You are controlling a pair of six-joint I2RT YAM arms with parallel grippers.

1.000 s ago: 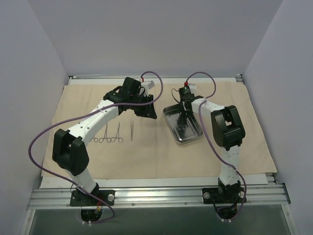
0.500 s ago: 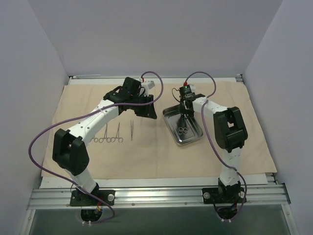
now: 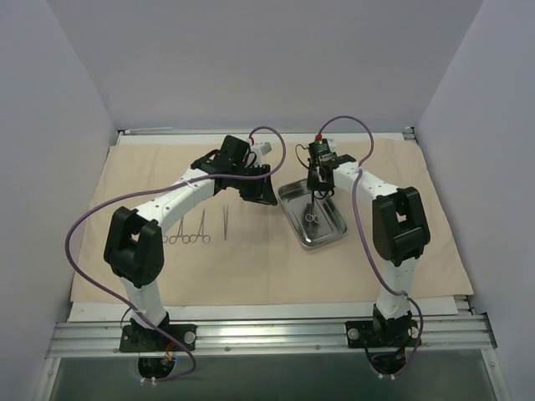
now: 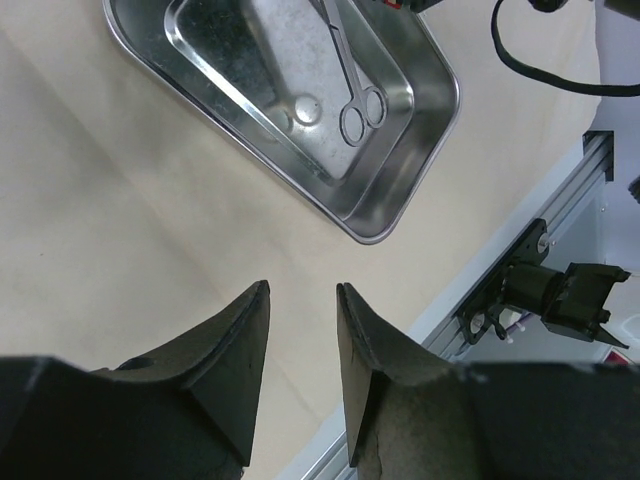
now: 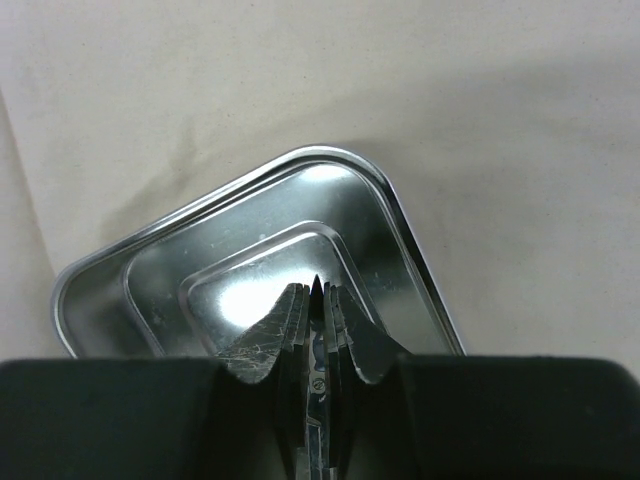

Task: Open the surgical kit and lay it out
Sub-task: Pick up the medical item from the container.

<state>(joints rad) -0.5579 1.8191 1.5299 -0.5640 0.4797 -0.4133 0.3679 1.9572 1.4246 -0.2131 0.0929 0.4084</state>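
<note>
The beige wrapping cloth (image 3: 251, 276) lies spread flat over the table. The steel tray (image 3: 328, 231) sits on it right of centre. My right gripper (image 3: 314, 185) is over the tray's far end, shut on the tip end of a pair of scissors (image 3: 311, 215) whose rings hang low in the tray. The right wrist view shows the blade (image 5: 318, 350) pinched between the fingers above the tray (image 5: 250, 260). My left gripper (image 3: 266, 197) is open and empty just left of the tray. Its view shows the tray (image 4: 400, 200) and the scissors' rings (image 4: 362, 110).
Three ring-handled forceps (image 3: 191, 236) and thin tweezers (image 3: 225, 224) lie in a row on the cloth left of centre, under my left arm. The table's metal rail (image 3: 267, 334) runs along the near edge. Grey walls close in the sides and back.
My left arm has swung right, bringing its open gripper closer to the tray. My right gripper has drawn slightly back, tilting the scissors up by the tip.
</note>
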